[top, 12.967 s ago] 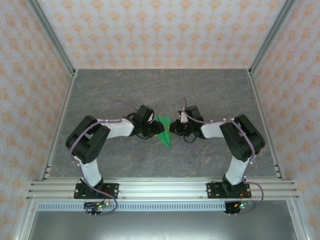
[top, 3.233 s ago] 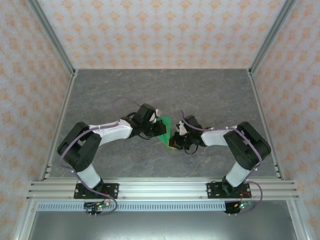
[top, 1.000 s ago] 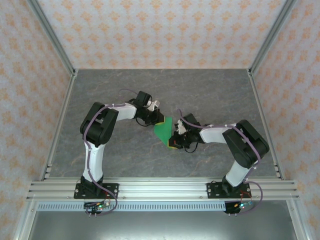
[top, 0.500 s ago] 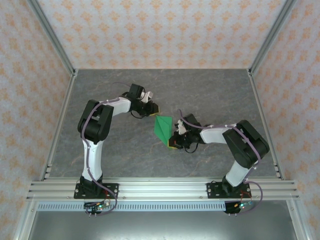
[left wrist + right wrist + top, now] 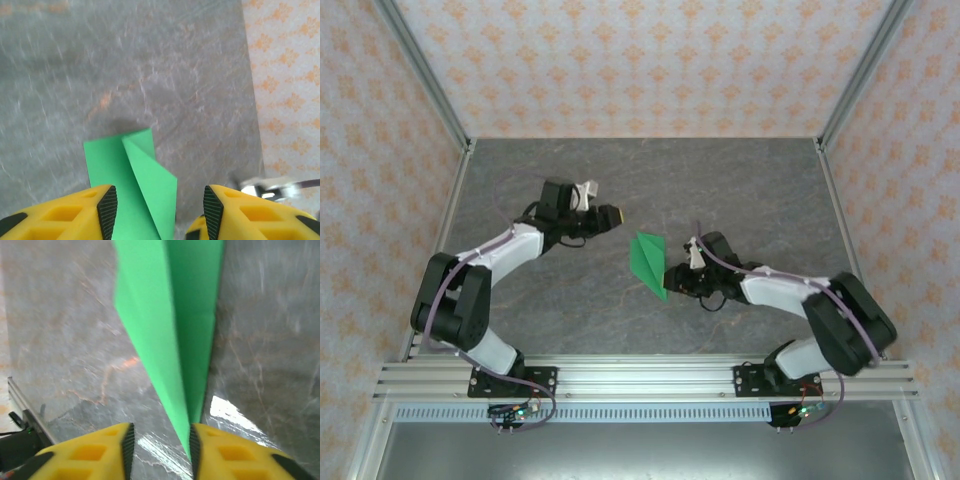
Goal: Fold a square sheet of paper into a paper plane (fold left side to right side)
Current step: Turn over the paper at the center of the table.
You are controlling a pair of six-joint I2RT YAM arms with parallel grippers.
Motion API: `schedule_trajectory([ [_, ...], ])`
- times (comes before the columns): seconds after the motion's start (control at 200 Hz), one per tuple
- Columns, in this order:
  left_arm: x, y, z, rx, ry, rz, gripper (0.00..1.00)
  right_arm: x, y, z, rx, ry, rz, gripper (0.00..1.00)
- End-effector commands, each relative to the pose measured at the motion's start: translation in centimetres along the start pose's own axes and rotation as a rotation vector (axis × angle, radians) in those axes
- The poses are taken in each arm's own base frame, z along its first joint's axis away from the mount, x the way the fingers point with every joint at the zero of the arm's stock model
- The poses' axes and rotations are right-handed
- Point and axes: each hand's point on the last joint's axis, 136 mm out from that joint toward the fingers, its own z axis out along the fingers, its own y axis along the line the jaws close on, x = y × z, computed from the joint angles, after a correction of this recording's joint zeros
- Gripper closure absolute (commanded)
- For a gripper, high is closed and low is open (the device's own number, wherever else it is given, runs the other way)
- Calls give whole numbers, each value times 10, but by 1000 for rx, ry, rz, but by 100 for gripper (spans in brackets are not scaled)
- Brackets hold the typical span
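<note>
Gaping, left pincer [image 5: 613, 213] hangs apart from the paper plane [image 5: 647, 262] — right pincer [image 5: 671, 284] gapes at its tip.

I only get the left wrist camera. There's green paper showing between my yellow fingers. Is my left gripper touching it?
Observer: No. From the top camera, the left gripper is apart from the paper plane, off to its far-left side, with a gap between them.
Operator: Where's the other gripper?
Observer: The right gripper is at the plane's near end, which narrows to a point, just to the right of it.
Operator: Is it squeezing the point?
Observer: It doesn't look like it. In the right wrist camera its fingers stand apart, and the thin tip lies in the gap, close to one of them.
</note>
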Motion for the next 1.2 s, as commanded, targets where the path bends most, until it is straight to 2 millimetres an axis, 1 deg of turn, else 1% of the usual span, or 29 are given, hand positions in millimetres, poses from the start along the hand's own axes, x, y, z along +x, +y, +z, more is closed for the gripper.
schedule_trajectory([
  [0.0, 22, -1, 16, -11, -8, -27, 47, -32, 8, -29, 53, -194, -65, 55],
  [0.055, 31, -3, 24, -25, 4, -16, 47, -36, 10, -39, 76, -226, -81, 51],
  [0.075, 33, -3, 27, -32, 9, -14, 47, -37, 15, -47, 68, -244, -93, 51],
  [0.195, 37, 3, 45, -48, 37, -29, 48, -34, 22, -67, 53, -285, -93, 50],
  [0.33, 40, -7, 69, -9, 85, -26, 48, -23, 21, -80, 22, -314, -63, 49],
  [0.4, 45, -6, 81, -15, 113, -24, 48, -20, 18, -86, 24, -333, -50, 49],
  [0.55, 41, -7, 99, 5, 131, -33, 51, -12, 18, -97, 17, -340, -41, 48],
  [0.601, 41, -8, 103, 12, 136, -36, 55, -9, 19, -99, 11, -336, -36, 48],
  [0.636, 38, -13, 104, 25, 134, -30, 59, -8, 19, -101, 7, -336, -29, 48],
  [0.651, 42, -5, 110, 12, 149, -40, 60, -7, 19, -102, 5, -336, -25, 48],
  [0.661, 43, -4, 112, 12, 154, -42, 62, -7, 19, -102, 3, -337, -23, 48],
  [0.726, 42, -7, 117, 25, 160, -43, 70, -4, 19, -105, -4, -341, -6, 44],
  [0.761, 42, -9, 119, 35, 159, -42, 74, -3, 20, -107, -8, -344, 0, 40],
  [0.841, 37, -17, 116, 56, 144, -30, 83, -3, 21, -110, -21, -349, 26, 28],
  [0.911, 30, -28, 108, 70, 128, -11, 88, -3, 25, -111, -52, -337, 40, 15],
  [0.941, 30, -27, 107, 66, 128, -11, 89, -5, 28, -112, -71, -334, 43, 9],
  [0.946, 26, -34, 103, 77, 117, -2, 89, -5, 29, -112, -75, -334, 43, 8],
  [0.956, 23, -40, 99, 88, 107, 6, 89, -5, 29, -112, -81, -334, 45, 6],
  [0.986, 19, -47, 92, 99, 92, 17, 90, -8, 33, -113, -108, -336, 47, 0],
  [1.046, 11, -62, 77, 121, 64, 32, 91, -14, 42, -118, -170, -347, 48, 0],
  [1.136, -4, -85, 47, 146, 1, 58, 92, -28, 56, -128, -284, -373, 52, 0],
  [1.196, -13, -97, 27, 159, -42, 71, 92, -38, 68, -135, -381, -379, 50, 0],
])
